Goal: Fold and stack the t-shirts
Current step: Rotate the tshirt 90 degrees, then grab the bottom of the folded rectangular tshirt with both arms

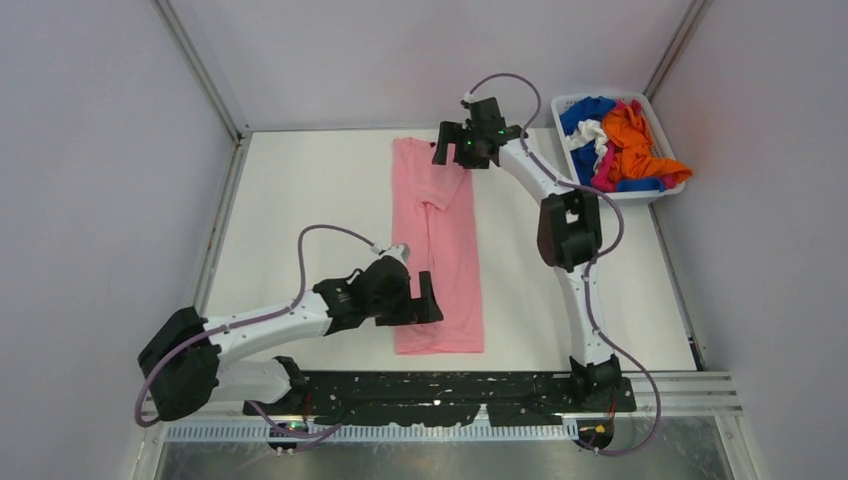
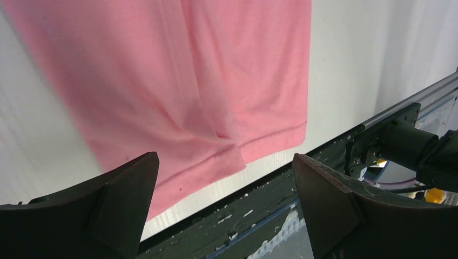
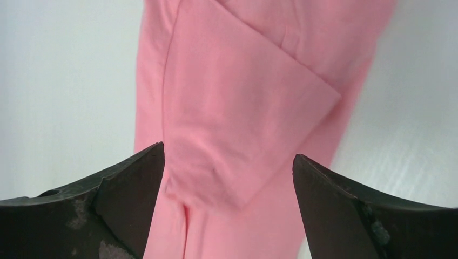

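A light pink t-shirt [image 1: 436, 240] lies flat on the white table, folded lengthwise into a long narrow strip with a sleeve folded over its far part. My left gripper [image 1: 428, 300] is open and empty above the strip's near left edge; its wrist view shows the hem [image 2: 216, 124]. My right gripper [image 1: 452, 145] is open and empty above the strip's far end; its wrist view shows the folded sleeve [image 3: 243, 108]. Orange [image 1: 632, 140], royal blue [image 1: 585, 112], white [image 1: 588, 135] and hot pink [image 1: 606, 172] shirts lie bunched in the basket.
A white slotted plastic basket [image 1: 655, 192] stands at the table's far right corner. Grey walls with metal frame posts close in the table. A black mounting rail [image 1: 440, 392] runs along the near edge and shows in the left wrist view [image 2: 302, 162].
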`<state>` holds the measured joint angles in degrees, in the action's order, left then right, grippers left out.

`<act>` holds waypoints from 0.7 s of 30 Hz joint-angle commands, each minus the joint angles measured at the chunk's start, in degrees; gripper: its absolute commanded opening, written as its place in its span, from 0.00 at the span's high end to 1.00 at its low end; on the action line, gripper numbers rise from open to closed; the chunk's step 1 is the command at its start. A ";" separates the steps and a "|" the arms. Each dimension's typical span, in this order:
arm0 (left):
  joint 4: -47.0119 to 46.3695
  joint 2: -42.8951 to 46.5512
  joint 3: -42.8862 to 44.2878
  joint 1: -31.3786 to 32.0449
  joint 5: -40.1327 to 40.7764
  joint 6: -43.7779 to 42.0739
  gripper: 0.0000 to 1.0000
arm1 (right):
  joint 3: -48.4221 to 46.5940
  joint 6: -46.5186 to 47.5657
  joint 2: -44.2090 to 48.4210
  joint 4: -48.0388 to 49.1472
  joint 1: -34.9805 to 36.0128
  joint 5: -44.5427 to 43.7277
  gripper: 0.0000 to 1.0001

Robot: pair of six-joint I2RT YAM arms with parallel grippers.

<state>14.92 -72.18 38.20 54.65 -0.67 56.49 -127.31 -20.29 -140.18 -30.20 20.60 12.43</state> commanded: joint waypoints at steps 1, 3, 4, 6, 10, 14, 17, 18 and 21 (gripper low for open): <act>8.18 6.86 -3.53 0.13 4.22 -3.96 0.01 | 13.93 4.86 21.92 2.69 0.30 -3.41 0.05; 9.10 8.12 -4.75 0.16 3.70 -4.09 0.01 | 23.89 4.05 28.50 2.73 0.60 -4.94 0.05; 9.32 8.37 -5.24 0.11 3.39 -4.04 0.01 | 31.75 3.38 33.22 3.27 1.00 -6.38 0.05; 10.45 8.50 -5.92 0.19 3.11 -3.98 0.01 | 43.49 0.06 40.35 4.90 1.99 -9.26 0.05; 10.03 7.46 -7.00 0.19 1.87 -4.41 0.12 | 62.74 -5.13 54.26 6.31 5.33 -12.08 0.05; 9.27 4.63 -6.27 0.19 1.00 -5.32 0.28 | 77.32 -10.41 66.32 8.52 9.93 -13.84 0.03; 7.85 2.43 -6.05 0.21 -2.13 -5.59 0.39 | 83.11 -13.57 72.93 8.30 13.49 -13.58 0.01; 7.86 1.86 -6.06 0.22 -2.44 -5.68 0.43 | 85.23 -15.02 73.90 8.00 14.11 -13.70 0.00; 8.58 0.47 -6.37 0.27 -2.15 -5.88 0.53 | 88.99 -17.24 77.92 7.50 17.95 -13.36 0.03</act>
<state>23.83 -70.06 31.57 54.65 -1.39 51.90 -41.08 -31.70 -67.88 -25.65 35.07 0.60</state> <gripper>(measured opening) 0.524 0.990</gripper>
